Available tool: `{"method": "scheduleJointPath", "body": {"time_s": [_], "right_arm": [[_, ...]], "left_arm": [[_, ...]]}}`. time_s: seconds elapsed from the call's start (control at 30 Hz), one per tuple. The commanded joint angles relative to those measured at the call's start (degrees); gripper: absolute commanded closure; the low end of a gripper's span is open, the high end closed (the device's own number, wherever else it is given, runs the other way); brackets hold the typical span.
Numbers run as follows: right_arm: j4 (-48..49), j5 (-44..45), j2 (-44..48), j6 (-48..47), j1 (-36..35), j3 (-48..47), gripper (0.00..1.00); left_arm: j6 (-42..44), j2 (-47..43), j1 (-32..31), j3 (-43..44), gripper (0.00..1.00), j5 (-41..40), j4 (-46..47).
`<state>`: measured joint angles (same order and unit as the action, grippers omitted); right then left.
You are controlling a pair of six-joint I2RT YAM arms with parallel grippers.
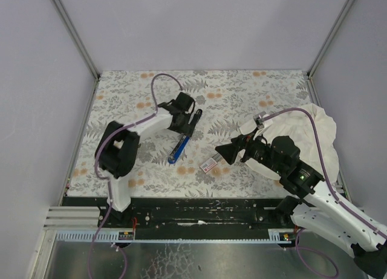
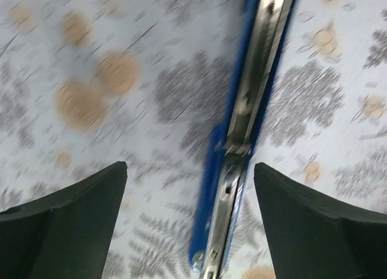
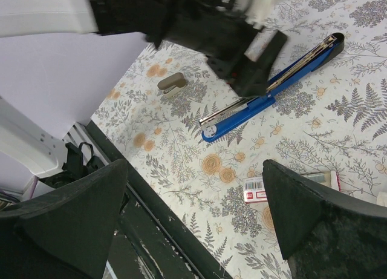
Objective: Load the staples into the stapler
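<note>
Left arm: you have it reaching from its base at the lower left of the overhead frame up and rightward to the centre, the elbow folded low and the wrist tipped down over the stapler (image 1: 184,138). The left pincer (image 1: 188,126) stands wide. In its own wrist view the two fingers (image 2: 72,212) sit at the lower corners with the stapler running between them, patterned surface (image 1: 254,91) showing on either side, neither finger touching. That view is blurred.

Stapler: it lies flat at the centre of the overhead frame, hinged open into one long line. The blue body and bare metal channel face up, slanting from lower left to upper right.

Right arm: you have it bent back over its base at the lower right, forearm angled up and leftward. The right pincer (image 1: 225,153) is spread wide and grips nothing, pointing towards the centre.

Staples: the white box with the red label (image 1: 208,165) lies flat on the surface just below and left of the right pincer, near the stapler's lower end but apart from it.

A white cloth (image 1: 320,128) is heaped at the right edge.
</note>
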<state>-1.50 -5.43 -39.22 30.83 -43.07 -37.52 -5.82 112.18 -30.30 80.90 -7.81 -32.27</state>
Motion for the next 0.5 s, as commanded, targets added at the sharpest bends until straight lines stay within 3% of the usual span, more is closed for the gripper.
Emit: {"method": "scheduleJointPath", "body": {"time_s": [0.0, 0.3, 0.47], "right_arm": [[0.8, 0.3, 0.8, -1.0, 0.0, -0.3, 0.01], [1.1, -1.7, 1.6, -0.6, 0.0, 0.8, 0.0], [1.6, -2.6, 2.3, 0.7, 0.0, 1.4, 0.01]], "left_arm": [[-3.8, -12.8, 5.0, -9.9, 0.13, -2.3, 2.5], [-6.6, -25.1, 21.6, -24.2, 0.12, -2.9, -3.4], [-7.4, -27.3, 24.2, -25.8, 0.15, -5.1, -2.8]]}}
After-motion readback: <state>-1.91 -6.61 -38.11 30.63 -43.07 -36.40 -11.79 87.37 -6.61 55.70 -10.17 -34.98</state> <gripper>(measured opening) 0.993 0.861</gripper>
